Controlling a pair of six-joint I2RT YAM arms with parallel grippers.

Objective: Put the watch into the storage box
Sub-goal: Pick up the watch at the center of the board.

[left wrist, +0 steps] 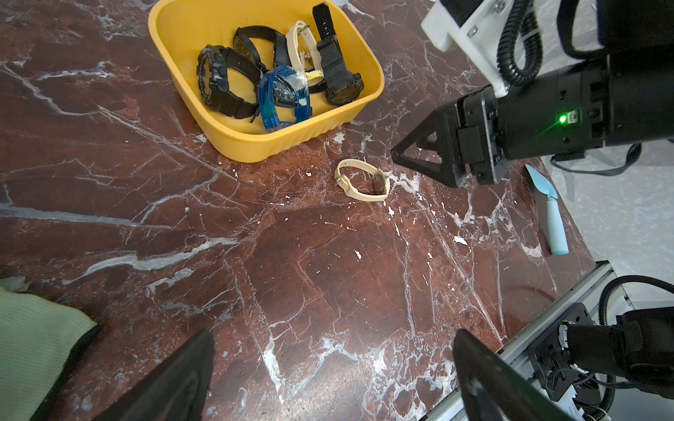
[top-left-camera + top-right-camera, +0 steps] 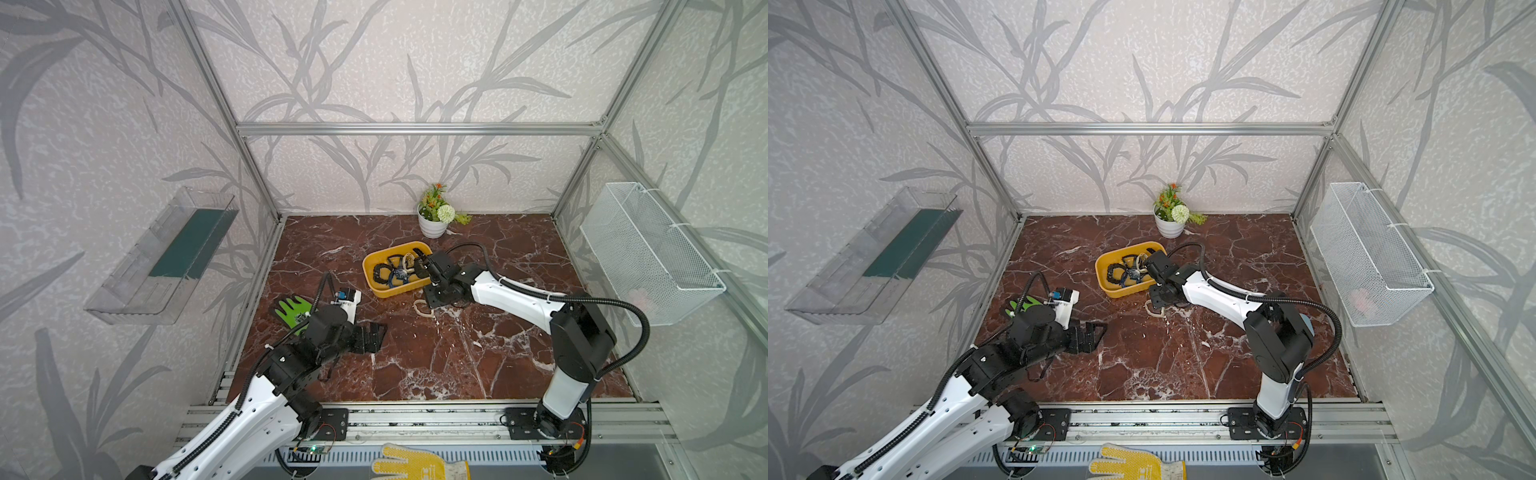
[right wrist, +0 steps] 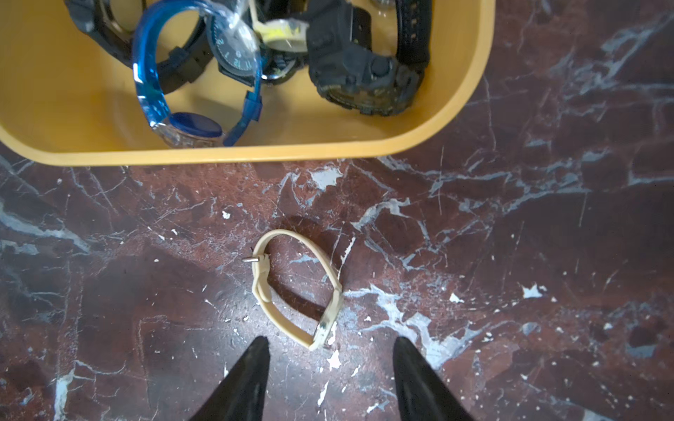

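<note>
A beige watch (image 3: 295, 288) lies buckled in a loop on the marble table, just outside the yellow storage box (image 3: 255, 155). My right gripper (image 3: 330, 340) hangs over it, open, with one end of the strap just ahead of the gap between the fingertips and nothing gripped. Both top views show the watch (image 2: 422, 309) (image 2: 1152, 309) in front of the box (image 2: 386, 293) (image 2: 1121, 291), under the right gripper (image 2: 434, 298) (image 2: 1160, 297). Several watches, black, blue and pale, lie inside the box (image 1: 273, 145). My left gripper (image 1: 332, 335) (image 2: 376, 336) is wide open and empty, well above bare table.
A green glove (image 2: 291, 309) lies by the left arm. A potted plant (image 2: 434, 214) stands behind the box. A wire basket (image 2: 648, 253) hangs on the right wall, a clear tray (image 2: 166, 253) on the left. A pale blue tool (image 1: 552, 215) lies near the table edge.
</note>
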